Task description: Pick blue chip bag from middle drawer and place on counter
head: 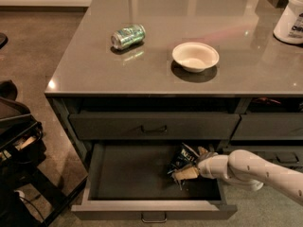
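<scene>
Grey-brown and glossy, the desk (142,74) fills the upper part of the view, well above and behind the tool (184,174). Below it the middle drawer (128,171) stands pulled out, dark inside, with a small metal bar pull on its flat front. The tool is inside this drawer, toward its right end, and the bare drawer floor stretches away to the tool's left. Directly above the tool is a closed dark-grey drawer (154,126) with a like pull. The white arm (255,169) comes in from the right edge and runs leftward over the drawer's right wall to the tool.

On the desk, far above and to the right of the tool, a white tub (289,18) sits at the frame's edge. A pale paper bowl (195,56) rests almost straight above the tool. A green drink can (128,36) lies on its side above and to the tool's left, apart from the bowl.

The blue chip bag (182,156) lies crumpled in the drawer's back right part, just above the tool and touching its tan tip. The tool is spread wide, not pressed together.
</scene>
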